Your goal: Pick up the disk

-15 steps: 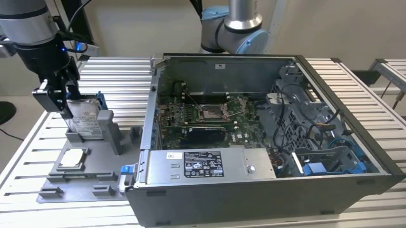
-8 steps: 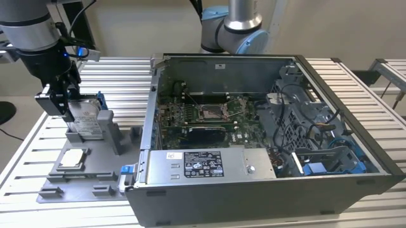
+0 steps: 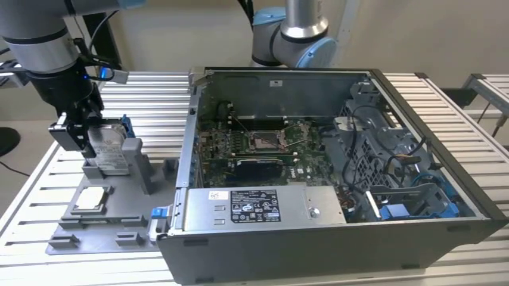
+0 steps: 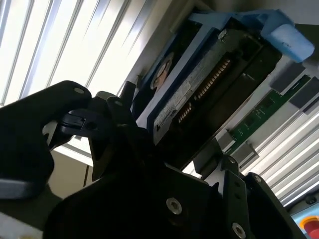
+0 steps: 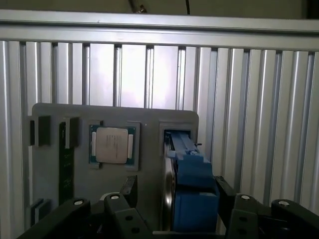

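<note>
One grasp underway: gripper point(image 5: 175, 191) straddles upright disk point(image 3: 107, 149) (upper left, exterior view). Can't tell if clamped. Lift likely needs straight pull.

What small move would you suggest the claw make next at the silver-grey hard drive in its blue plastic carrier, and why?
Probably close the claw on the silver-grey metal hard drive in its blue plastic carrier. In the first wrist view the black fingers stand either side of it with a gap showing, and it looks seated upright in the flat grey holder plate.
</note>
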